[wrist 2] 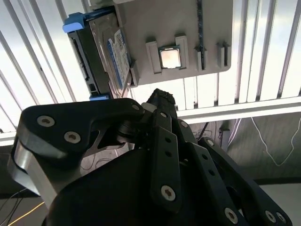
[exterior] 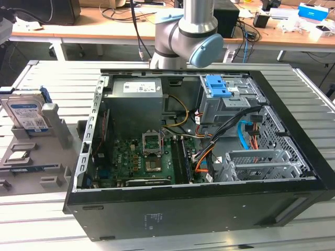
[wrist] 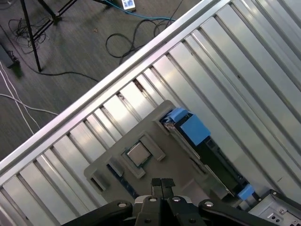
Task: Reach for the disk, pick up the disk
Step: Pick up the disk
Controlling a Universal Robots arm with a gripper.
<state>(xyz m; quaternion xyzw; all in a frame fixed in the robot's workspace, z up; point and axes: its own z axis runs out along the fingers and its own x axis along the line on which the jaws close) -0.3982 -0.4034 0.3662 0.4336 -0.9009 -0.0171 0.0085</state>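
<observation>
gripper [wrist: 162, 182] clenched, holding nothing | disk [wrist: 214, 157] stands in grey holder [wrist: 181, 162], apart from gripper

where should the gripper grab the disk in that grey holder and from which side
Take the disk across its two broad flat faces, near the free top edge, coming straight down from above. It stands on edge in the grey holder, so its lower part is boxed in while the upper part stands clear.

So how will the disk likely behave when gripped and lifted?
The disk is a metal slab, so probably stiff and heavyish for its size. Standing on edge in the grey holder, it should lift straight out; smooth faces may be slippery.
</observation>
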